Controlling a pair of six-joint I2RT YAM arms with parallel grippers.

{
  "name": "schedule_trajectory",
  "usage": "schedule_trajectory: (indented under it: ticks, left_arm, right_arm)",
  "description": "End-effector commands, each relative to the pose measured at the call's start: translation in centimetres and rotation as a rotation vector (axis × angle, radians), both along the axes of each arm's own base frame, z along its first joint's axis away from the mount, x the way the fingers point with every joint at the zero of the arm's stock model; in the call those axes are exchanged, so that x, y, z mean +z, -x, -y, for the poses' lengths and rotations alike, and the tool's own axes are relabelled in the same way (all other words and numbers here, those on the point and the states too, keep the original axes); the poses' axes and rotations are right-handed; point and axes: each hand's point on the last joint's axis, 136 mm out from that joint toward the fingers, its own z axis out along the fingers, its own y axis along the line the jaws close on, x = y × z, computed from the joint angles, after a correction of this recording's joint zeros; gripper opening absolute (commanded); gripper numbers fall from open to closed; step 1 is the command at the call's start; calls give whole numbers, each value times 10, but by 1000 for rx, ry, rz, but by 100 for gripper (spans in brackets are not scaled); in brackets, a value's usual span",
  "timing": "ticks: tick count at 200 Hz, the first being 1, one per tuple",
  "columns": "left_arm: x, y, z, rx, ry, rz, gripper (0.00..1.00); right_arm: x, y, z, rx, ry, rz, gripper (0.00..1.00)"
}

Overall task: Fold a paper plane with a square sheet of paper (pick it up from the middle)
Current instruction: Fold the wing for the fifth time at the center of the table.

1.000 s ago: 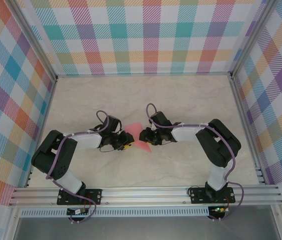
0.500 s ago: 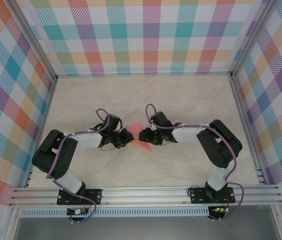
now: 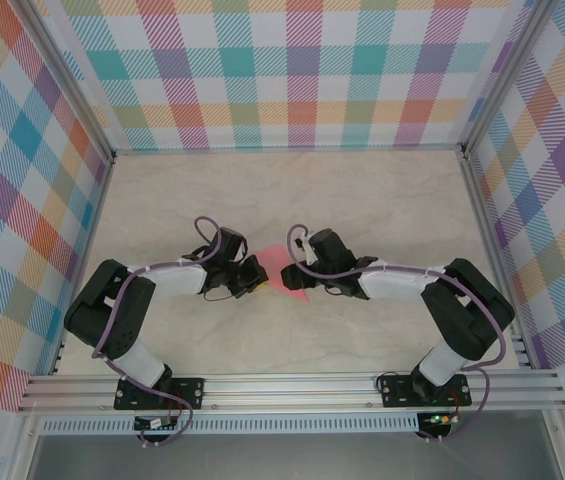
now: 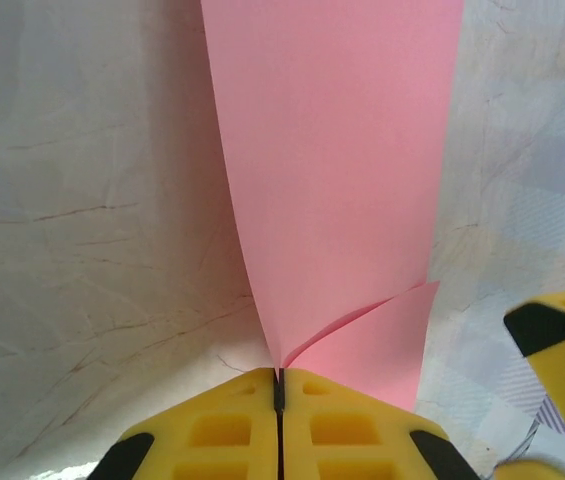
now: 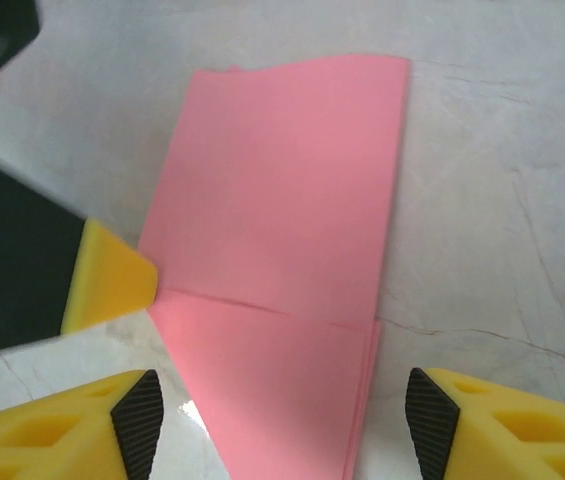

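At the middle of the surface [image 3: 382, 200], between the two arms, lies the folded pink sheet of paper [image 3: 288, 277]. Left hand [image 4: 279, 380] pressed together, pinching one edge of it, a flap curling off at the pinch. Right hand [image 5: 284, 412] spread wide, fingers either side of the sheet's other end.

Pastel checked fabric walls [image 3: 302, 70] enclose the far and side edges of the pale marble-patterned table [image 3: 382, 200]; a silver aluminium rail [image 3: 292, 385] lines its near edge.
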Motion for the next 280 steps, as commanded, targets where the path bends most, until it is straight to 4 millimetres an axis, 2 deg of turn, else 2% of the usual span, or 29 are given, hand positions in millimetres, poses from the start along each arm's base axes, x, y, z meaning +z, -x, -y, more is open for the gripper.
schedule_trajectory:
  ticks: [1,25,76,144,163,210,234,267,280]
  left_arm:
    - [21,-5,5,21,18,27,6]
    - [27,-6,5,28,17,22,6]
    - [33,-8,7,24,17,14,6]
    - [36,-8,8,18,13,10,6]
    - [36,-8,7,19,10,9,6]
    - [34,-9,6,19,-2,6,8]
    - [39,-10,0,23,-33,21,18]
    - [52,-15,-19,61,-80,62,47]
    - [55,-16,-27,80,-95,77,55]
  right_arm:
    - [4,6,-8,143,118,253,70]
    - [0,11,-15,202,146,321,68]
    - [-9,21,-36,347,189,485,54]
    - [-18,3,-41,306,241,561,44]
    - [-20,2,-41,297,238,557,36]
    - [-21,6,-43,291,203,528,27]
    - [-23,8,-43,288,186,498,20]
    - [-20,10,-40,246,84,394,15]
    - [-18,9,-38,229,41,352,13]
